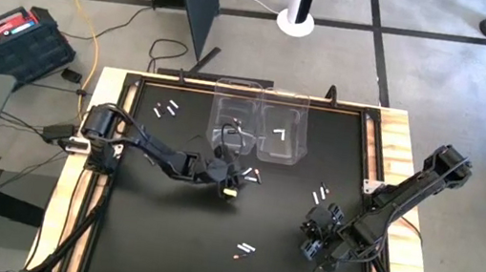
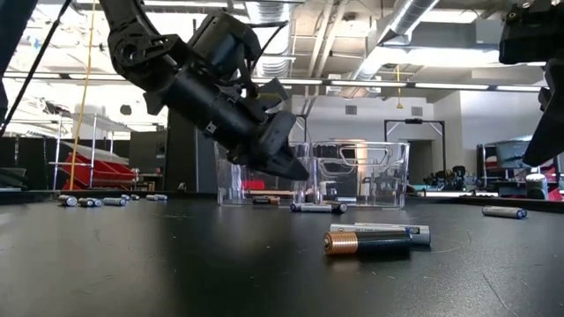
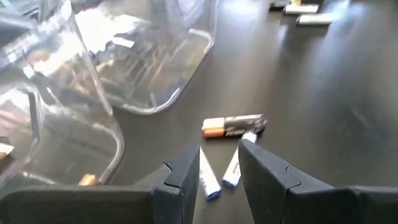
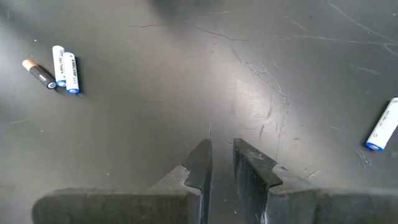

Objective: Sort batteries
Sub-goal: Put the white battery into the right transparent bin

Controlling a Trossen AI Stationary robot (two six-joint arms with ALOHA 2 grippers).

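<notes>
Batteries lie in small groups on the black table. Just in front of the two clear bins (image 1: pixel 260 119) lie two white batteries (image 3: pixel 217 177) and a dark, copper-ended one (image 3: pixel 233 126). My left gripper (image 3: pixel 221 171) is open, slanting down over them; the two white ones show between its fingertips. In the low view it hangs above the table (image 2: pixel 291 163). Near the table's right side my right gripper (image 4: pixel 221 155) points down at bare table, its fingers a narrow gap apart with nothing between them.
The right bin holds white batteries (image 1: pixel 279 134); a copper-ended one (image 3: pixel 87 180) lies in the left bin. More batteries lie at the far left (image 1: pixel 168 107), near the right arm (image 1: pixel 319 196) and toward the near edge (image 1: pixel 245 248). Wooden rails (image 1: pixel 397 140) border the table.
</notes>
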